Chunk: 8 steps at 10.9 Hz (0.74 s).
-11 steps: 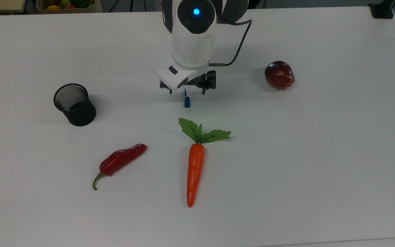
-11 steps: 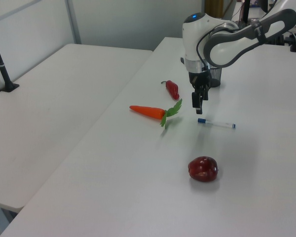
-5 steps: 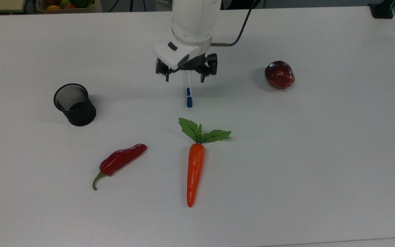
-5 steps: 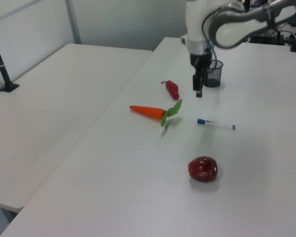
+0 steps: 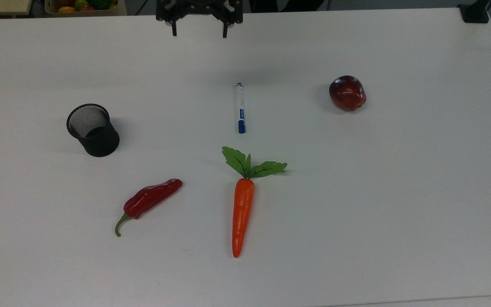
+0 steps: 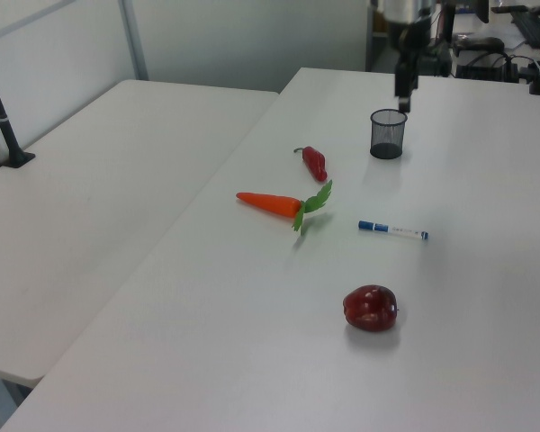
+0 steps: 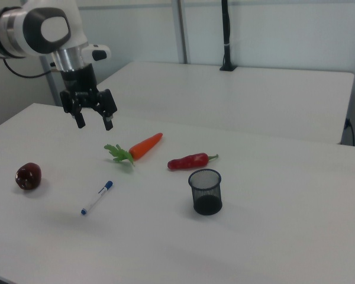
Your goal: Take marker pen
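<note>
The marker pen (image 5: 240, 108), white with a blue cap and blue label band, lies flat on the white table (image 5: 399, 192), cap end toward the carrot. It is also seen as the marker pen (image 6: 392, 230) and marker pen (image 7: 97, 197). My gripper (image 5: 199, 30) hangs high above the table, well off the pen toward the top view's top left. The gripper (image 7: 94, 122) is open, its fingers spread wide with nothing between them. In the left view the gripper (image 6: 402, 90) hovers over the mesh cup area.
A black mesh cup (image 5: 93, 130) stands at the top view's left. A red chili (image 5: 149, 200) and a carrot (image 5: 242, 209) lie nearer the front, the carrot's leaves close to the pen's cap. A dark red apple (image 5: 347, 93) sits at the right.
The gripper has risen from just over the pen and drawn back toward the top view's upper edge, still open. The pen stays on the table, now fully uncovered.
</note>
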Motion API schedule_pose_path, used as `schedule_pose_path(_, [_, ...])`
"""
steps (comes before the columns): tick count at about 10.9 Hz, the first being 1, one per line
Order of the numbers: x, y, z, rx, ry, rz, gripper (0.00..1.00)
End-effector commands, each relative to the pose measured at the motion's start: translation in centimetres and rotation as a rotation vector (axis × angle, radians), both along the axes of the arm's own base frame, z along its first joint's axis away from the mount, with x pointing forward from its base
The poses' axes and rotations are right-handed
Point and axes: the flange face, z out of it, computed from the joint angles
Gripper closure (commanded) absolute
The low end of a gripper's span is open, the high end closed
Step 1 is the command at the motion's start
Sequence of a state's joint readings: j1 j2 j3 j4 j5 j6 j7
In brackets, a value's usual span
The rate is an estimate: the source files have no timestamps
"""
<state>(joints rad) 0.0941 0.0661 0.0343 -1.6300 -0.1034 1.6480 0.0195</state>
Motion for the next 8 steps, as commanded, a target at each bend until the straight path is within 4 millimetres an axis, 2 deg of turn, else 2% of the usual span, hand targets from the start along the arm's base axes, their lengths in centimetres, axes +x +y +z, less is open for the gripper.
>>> schedule_pose_path(1, [-3.2,-3.0,3.6,0.043,-0.008,-0.016,0.0])
schedule_pose_path(3, [-3.5,-4.4,4.5,0.044,-0.021,-0.024,0.0])
schedule_pose_path(4, [-3.3,-4.4,5.2,0.045,-0.034,-0.025,0.0])
schedule_pose_path(8, [-3.2,-4.5,5.2,0.044,-0.036,-0.026,0.0])
